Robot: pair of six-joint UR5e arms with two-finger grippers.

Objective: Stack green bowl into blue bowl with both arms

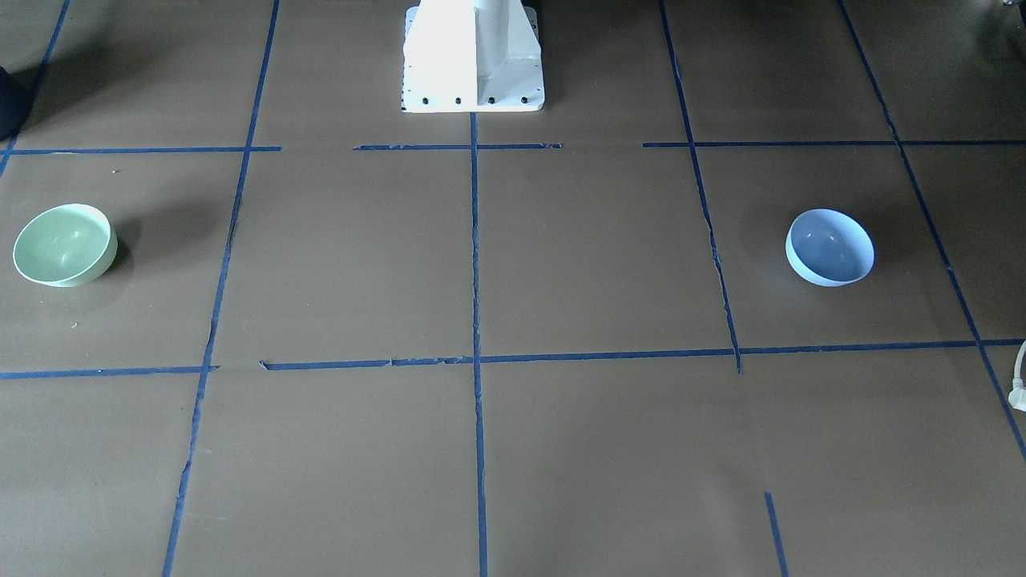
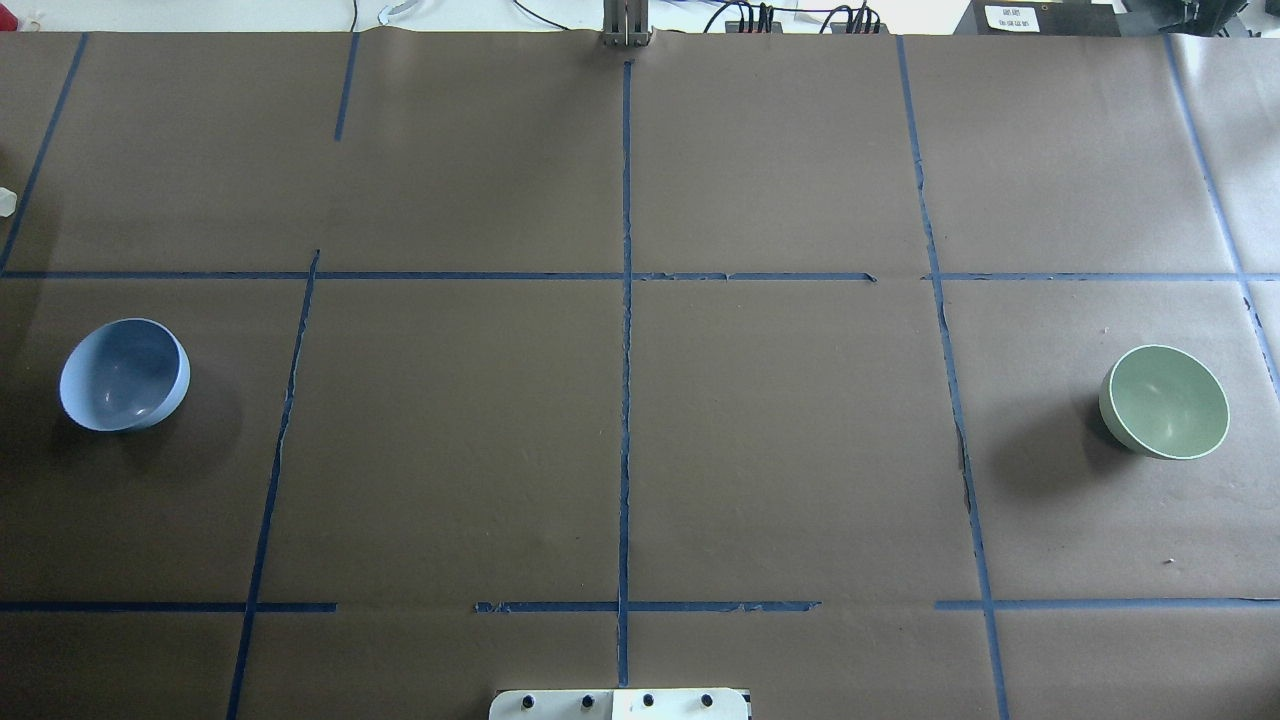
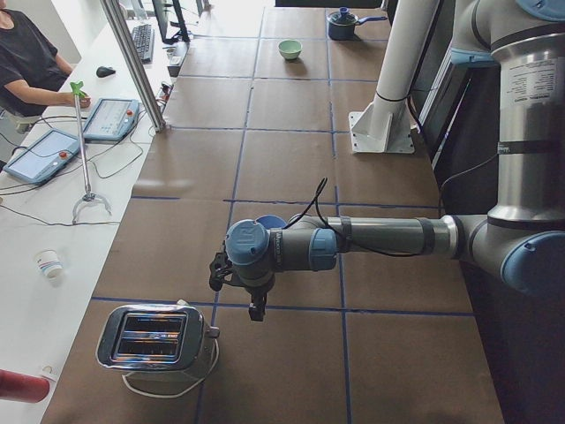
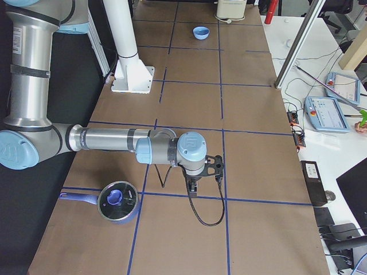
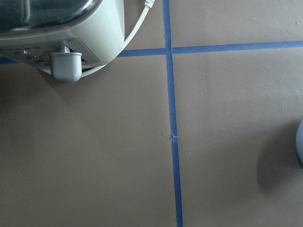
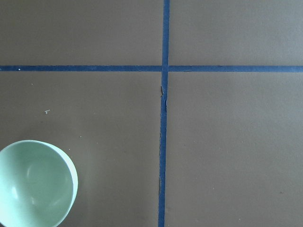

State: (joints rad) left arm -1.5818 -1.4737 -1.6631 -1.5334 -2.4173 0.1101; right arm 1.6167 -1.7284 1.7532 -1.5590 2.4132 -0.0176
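At the right end of the brown papered tabletop (image 2: pixel 620 450), glossy mint-green bowl (image 2: pixel 1165 402) sat upright, glossy periwinkle-blue bowl (image 2: pixel 124 374) well apart at the left end, left arm (image 3: pixel 380 237) and right arm (image 4: pixel 109 139) stretched low, jaws wide open.

The blue bowl (image 2: pixel 124 375) sits upright near the left edge of the brown worktop (image 2: pixel 450 440). The green bowl (image 2: pixel 1165 402) stands well apart at the right, with blue tape lines (image 2: pixel 626 400) between them.

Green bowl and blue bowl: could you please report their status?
Left gripper, right gripper: holding nothing, wide open. Small pale mint-green bowl and pale periwinkle-blue bowl upright, far apart, unstacked. Only taped brown paper between them.
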